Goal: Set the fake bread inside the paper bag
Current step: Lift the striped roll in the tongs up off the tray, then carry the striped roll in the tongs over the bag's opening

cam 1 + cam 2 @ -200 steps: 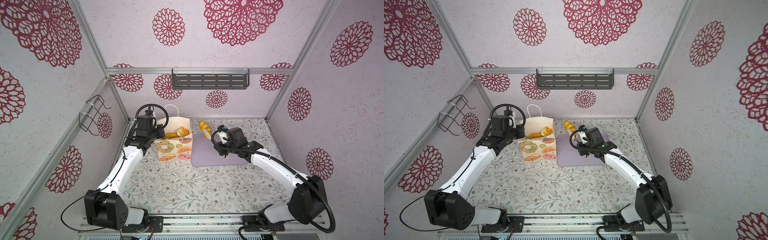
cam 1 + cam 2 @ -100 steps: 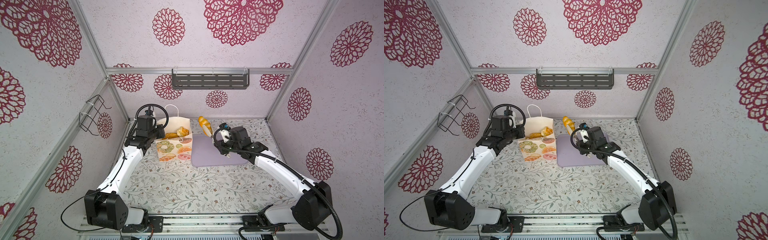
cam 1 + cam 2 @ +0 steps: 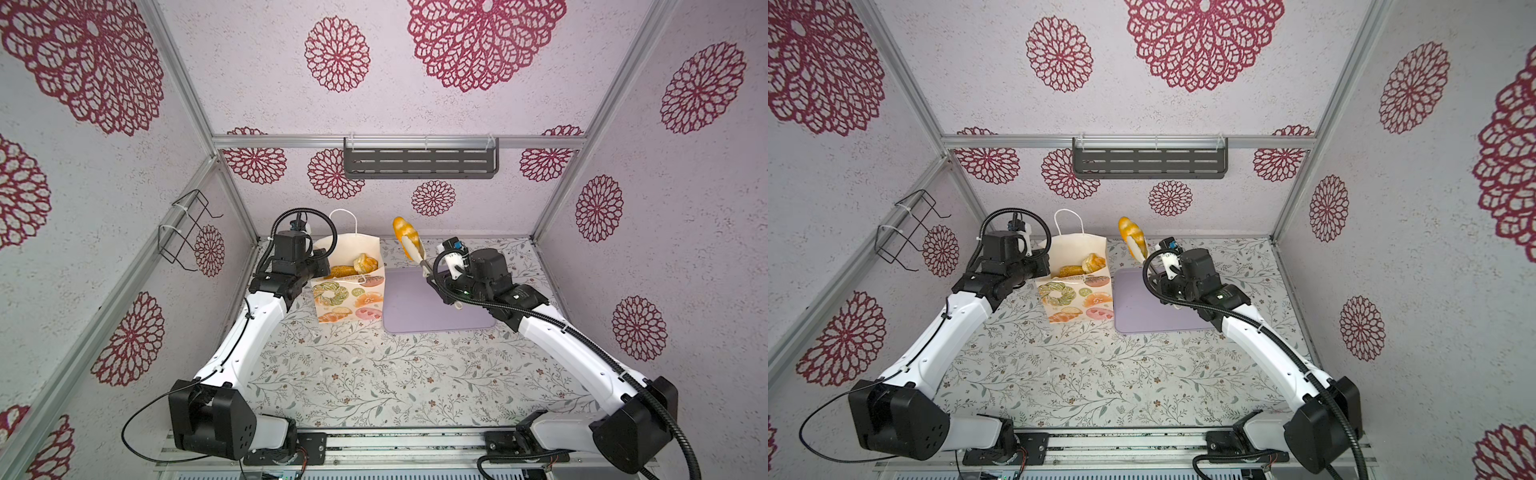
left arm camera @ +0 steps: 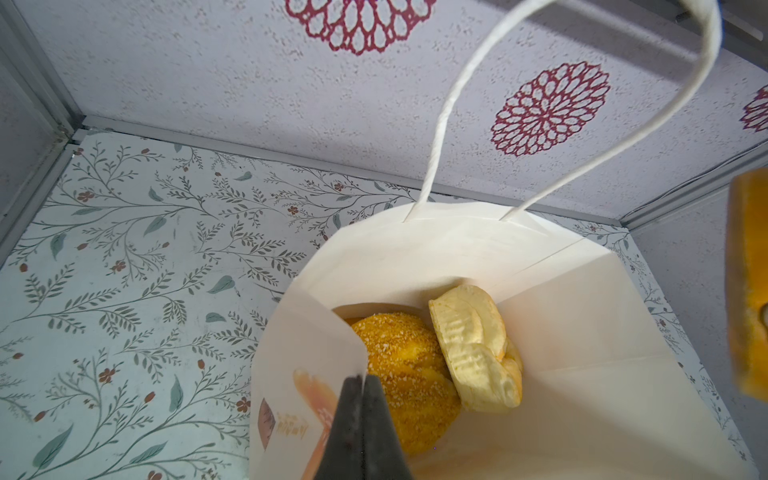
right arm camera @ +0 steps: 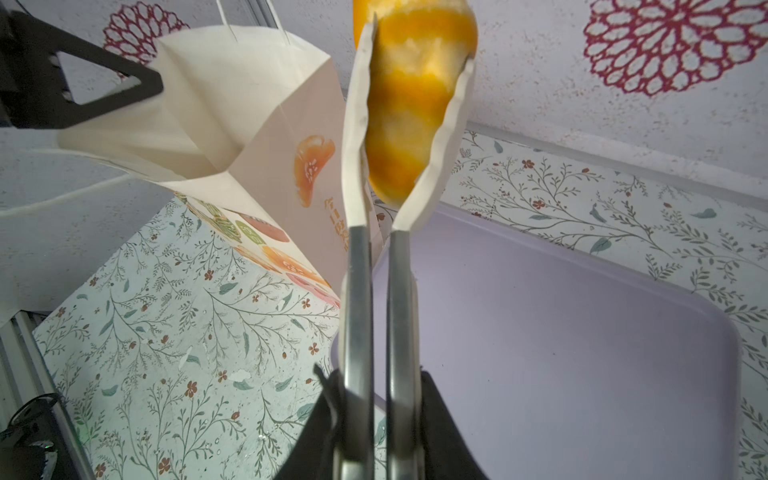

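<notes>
Lifted slightly since a second ago, the oval loaf (image 3: pixel 402 232) is clamped in tongs (image 5: pixel 357 291). The rim of the paper bag (image 3: pixel 357 247) is pinched by the left gripper (image 4: pixel 363 386), with perhaps two breads (image 4: pixel 411 374) inside; right of it, the tongs are squeezed by the right gripper (image 5: pixel 378 395).

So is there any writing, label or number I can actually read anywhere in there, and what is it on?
Nothing reads clearly.
Orange lettering on the paper bag: too blurred to read.
Small white mark on the right arm: too small to read.
</notes>
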Available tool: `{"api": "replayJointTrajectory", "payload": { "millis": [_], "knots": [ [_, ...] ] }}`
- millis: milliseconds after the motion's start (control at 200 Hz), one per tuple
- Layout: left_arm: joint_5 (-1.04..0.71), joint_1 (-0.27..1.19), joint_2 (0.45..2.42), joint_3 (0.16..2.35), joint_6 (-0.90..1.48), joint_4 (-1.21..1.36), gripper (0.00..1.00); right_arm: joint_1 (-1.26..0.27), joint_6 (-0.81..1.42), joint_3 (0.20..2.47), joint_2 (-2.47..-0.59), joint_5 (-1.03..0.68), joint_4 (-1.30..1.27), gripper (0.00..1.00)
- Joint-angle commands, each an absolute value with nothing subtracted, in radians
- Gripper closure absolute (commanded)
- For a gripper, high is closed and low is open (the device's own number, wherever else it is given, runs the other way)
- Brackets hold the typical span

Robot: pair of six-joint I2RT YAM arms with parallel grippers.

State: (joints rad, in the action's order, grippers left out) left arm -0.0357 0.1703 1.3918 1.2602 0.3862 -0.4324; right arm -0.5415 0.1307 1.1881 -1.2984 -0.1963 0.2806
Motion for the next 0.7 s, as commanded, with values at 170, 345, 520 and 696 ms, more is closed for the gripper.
{"api": "replayJointTrajectory", "payload": {
  "millis": [170,345,520,696],
  "knots": [
    [-0.060,0.186,1.378,1.278,0.381,-0.426,1.00,-0.555,0.116,1.296,-1.276,-0.257,0.163,0.88],
    [-0.061,0.186,1.375,1.277,0.382,-0.425,1.00,-0.580,0.105,1.332,-1.298,-0.264,0.163,0.88],
    [-0.062,0.185,1.374,1.276,0.383,-0.425,1.00,-0.604,0.081,1.376,-1.326,-0.278,0.190,0.87],
    [-0.066,0.186,1.374,1.278,0.384,-0.423,1.00,-0.618,0.079,1.398,-1.349,-0.312,0.193,0.87]
  ]
}}
